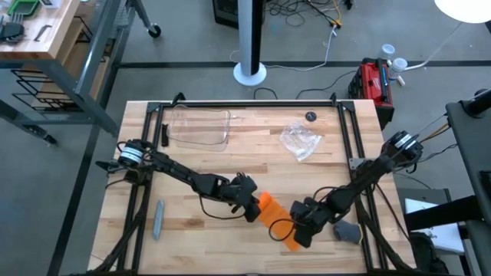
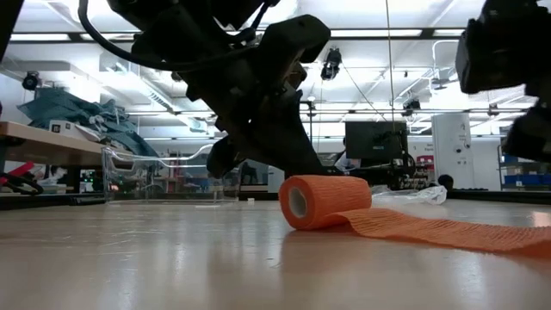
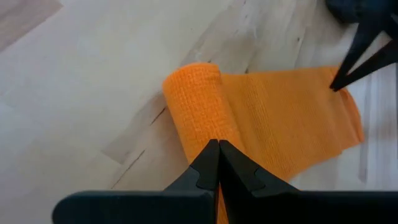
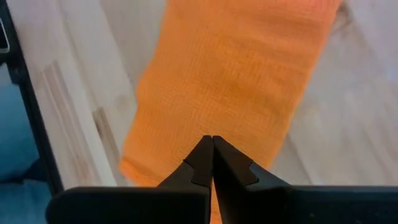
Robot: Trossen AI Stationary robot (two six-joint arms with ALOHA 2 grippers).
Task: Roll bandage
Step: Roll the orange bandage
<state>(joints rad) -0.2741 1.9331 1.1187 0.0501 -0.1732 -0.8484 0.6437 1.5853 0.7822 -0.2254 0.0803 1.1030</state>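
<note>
1. Low view, nearest the lens: bare wooden table (image 2: pixel 172 267), then the bandage (image 2: pixel 325 201) lying as a stubby orange roll with its loose tail running flat off to one side.
2. Just behind the roll: left gripper (image 3: pixel 218 148), fingers pressed together with nothing between them, tips resting on or right at the roll's flank; exact contact hard to tell.
3. At the tail's free end, near the table's front edge: right gripper (image 4: pixel 212 142), likewise pinched closed and empty, tips down on or just over the flat strip as if pinning it.
4. Seen from above: roll and tail set between the two arms, toward the front middle of the table, a grey bar (image 1: pixel 158 218) well apart to the left.
5. Farther back: crinkled clear plastic wrap (image 1: pixel 299 141), a clear tray (image 1: pixel 199 126) and a small dark round object (image 1: pixel 310 116), all well clear of the work.
6. Judged stage: partly rolled, a good length of tail not yet wound.
7. Risks from here: closed tips pushing off-centre, skewing the roll so it winds into a cone; soft fabric bunching rather than turning; too hard a pin dragging the tail or too light a one letting it slide; slack loosening the turns already wound; tail end close to the front edge and liable to slip over it.
</note>
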